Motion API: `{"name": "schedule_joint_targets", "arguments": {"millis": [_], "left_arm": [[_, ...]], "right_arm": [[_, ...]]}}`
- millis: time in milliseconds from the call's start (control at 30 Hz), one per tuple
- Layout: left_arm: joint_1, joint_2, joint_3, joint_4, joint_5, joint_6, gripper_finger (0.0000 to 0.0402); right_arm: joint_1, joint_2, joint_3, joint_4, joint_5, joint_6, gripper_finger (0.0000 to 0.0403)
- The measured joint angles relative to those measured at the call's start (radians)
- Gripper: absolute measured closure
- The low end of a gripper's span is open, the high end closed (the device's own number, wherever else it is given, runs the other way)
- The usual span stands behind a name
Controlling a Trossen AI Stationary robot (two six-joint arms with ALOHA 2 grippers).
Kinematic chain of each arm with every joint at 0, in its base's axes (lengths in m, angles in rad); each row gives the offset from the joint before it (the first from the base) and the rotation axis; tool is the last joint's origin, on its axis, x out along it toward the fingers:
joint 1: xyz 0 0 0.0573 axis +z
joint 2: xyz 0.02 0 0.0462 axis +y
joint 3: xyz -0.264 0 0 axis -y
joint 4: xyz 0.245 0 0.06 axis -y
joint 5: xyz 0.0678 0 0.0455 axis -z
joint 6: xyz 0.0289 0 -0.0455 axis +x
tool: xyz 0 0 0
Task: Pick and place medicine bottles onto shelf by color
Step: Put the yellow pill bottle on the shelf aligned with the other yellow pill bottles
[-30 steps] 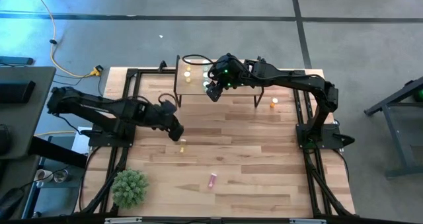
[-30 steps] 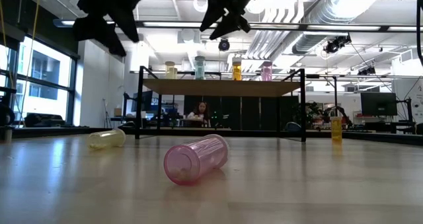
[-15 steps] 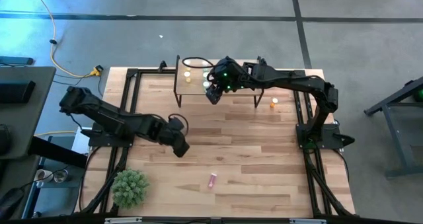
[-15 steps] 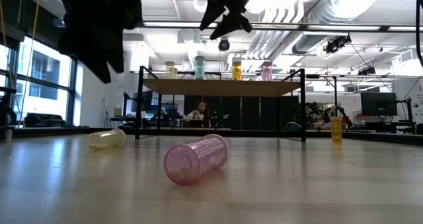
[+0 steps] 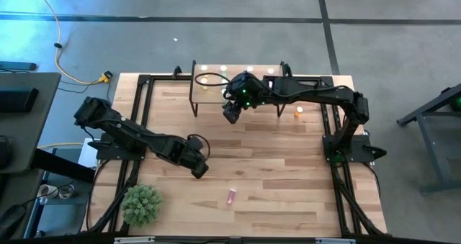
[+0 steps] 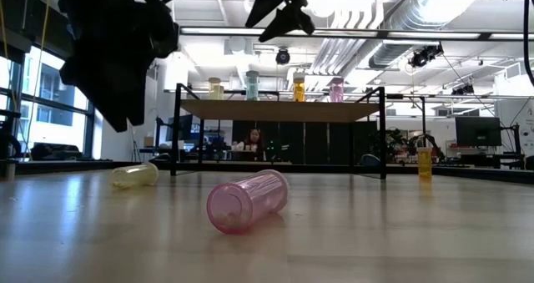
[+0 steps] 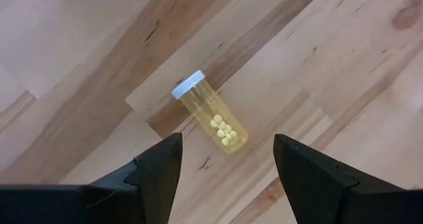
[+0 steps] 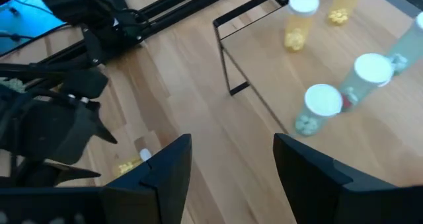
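Wood-plank tabletop (image 5: 288,172) fills the middle of my high view, grey floor around it, a green plant (image 5: 141,204) at lower left. Left of centre, my left gripper (image 5: 199,168) sits low over the planks; in its wrist view the jaws are spread wide, empty, with a yellow bottle (image 7: 210,121) lying on its side on the wood between and just ahead of the fingertips, white cap on, pills inside. Same bottle shows at left in the low view, lying down. Pink bottle (image 5: 231,196) lies on its side at lower centre, well apart from both grippers. Upper centre, the shelf (image 5: 209,93) carries upright bottles; from the low view I count four on top: yellowish, green, orange, pink. My right gripper (image 5: 230,113) hangs off the shelf's front edge, jaws wide apart, holding nothing. At right, an orange bottle (image 5: 299,113) stands upright on the table, beside the shelf's right end.
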State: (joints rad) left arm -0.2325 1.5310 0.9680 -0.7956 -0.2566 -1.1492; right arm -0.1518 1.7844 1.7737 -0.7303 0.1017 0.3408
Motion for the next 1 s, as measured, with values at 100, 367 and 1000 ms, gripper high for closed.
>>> {"name": "schedule_joint_targets", "arguments": {"millis": [100,367,1000], "left_arm": [[0.000,0.031,0.000,0.010,0.000,-0.003,0.0174],[0.001,0.137,0.000,0.041,0.024,-0.002,0.0174],[0.022,0.248,0.003,0.061,0.029,0.061,0.0174]], "right_arm": [[0.010,0.000,0.000,-0.004,0.000,0.000,0.0198],[0.032,0.000,0.000,-0.015,0.000,0.000,0.0198],[0.042,0.000,0.000,-0.030,0.001,0.000,0.0198]]}}
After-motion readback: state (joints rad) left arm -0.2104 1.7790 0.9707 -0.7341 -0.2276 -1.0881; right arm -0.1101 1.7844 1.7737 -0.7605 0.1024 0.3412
